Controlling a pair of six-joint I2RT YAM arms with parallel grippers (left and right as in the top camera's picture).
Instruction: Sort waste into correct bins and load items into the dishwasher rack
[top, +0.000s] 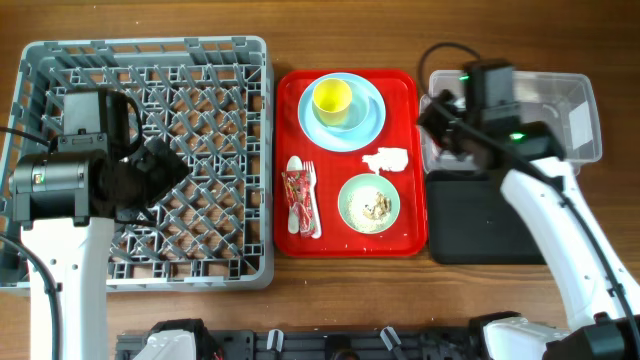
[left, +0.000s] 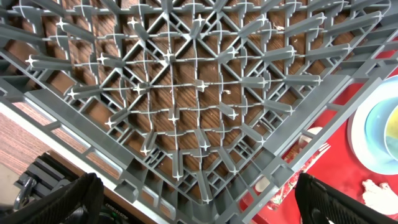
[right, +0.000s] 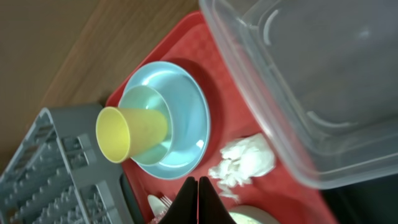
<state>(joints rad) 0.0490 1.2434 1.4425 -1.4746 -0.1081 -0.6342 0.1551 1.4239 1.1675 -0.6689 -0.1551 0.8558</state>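
Dishwasher rack far left, biggest item, no dishes in it. L gripper hangs over its middle, jaws spread wide, nothing held. Red tray sits center, just beside the rack. Clear tub at right, black tray right below it, touching. R gripper sits above the tub/red tray border near the napkin, fingers pressed together w/ nothing between. Pale blue plate on the tray's top half, pale blue bowl on it, yellow cup in the bowl. Mint green bowl lower right w/ rice + scraps inside. Napkin btwn plate and mint bowl. Spoon, fork, and red wrapper bunched at tray's left edge.
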